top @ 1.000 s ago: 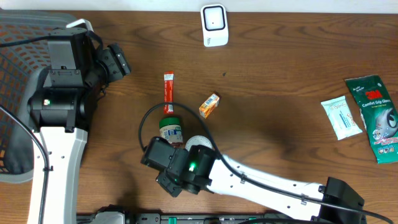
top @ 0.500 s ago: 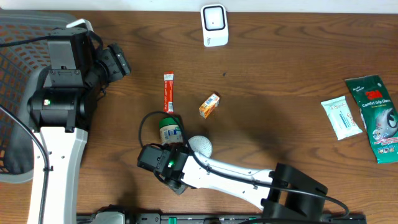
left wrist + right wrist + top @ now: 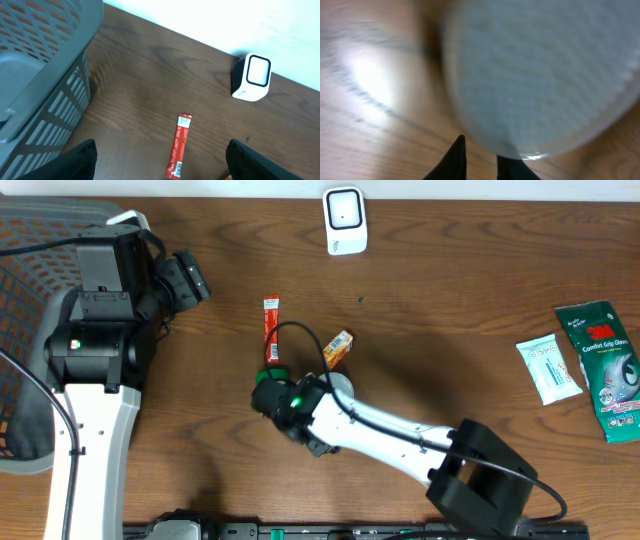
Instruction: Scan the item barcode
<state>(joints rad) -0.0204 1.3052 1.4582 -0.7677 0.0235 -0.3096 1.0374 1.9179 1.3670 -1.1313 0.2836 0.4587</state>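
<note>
The white barcode scanner (image 3: 344, 220) stands at the table's far edge and also shows as the scanner (image 3: 251, 76) in the left wrist view. A red stick packet (image 3: 270, 328), a small orange box (image 3: 337, 348) and a green-lidded jar (image 3: 272, 377) lie mid-table. My right wrist (image 3: 292, 402) covers most of the jar. A white round disc (image 3: 540, 70), blurred, fills the right wrist view. My right gripper (image 3: 479, 157) has its jaws nearly together at the disc's rim, with only wood between them. My left gripper (image 3: 161, 145) hangs open above the table, with the red packet (image 3: 179, 146) below.
A grey mesh basket (image 3: 45, 60) stands at the left, close to the left arm. A green 3M pack (image 3: 605, 365) and a white packet (image 3: 548, 370) lie at the far right. The right arm's long link (image 3: 400, 440) stretches across the near middle.
My right wrist has swung from near the front edge toward the back and now sits over the jar. The white disc shows a little further back and right. The left arm has not moved.
</note>
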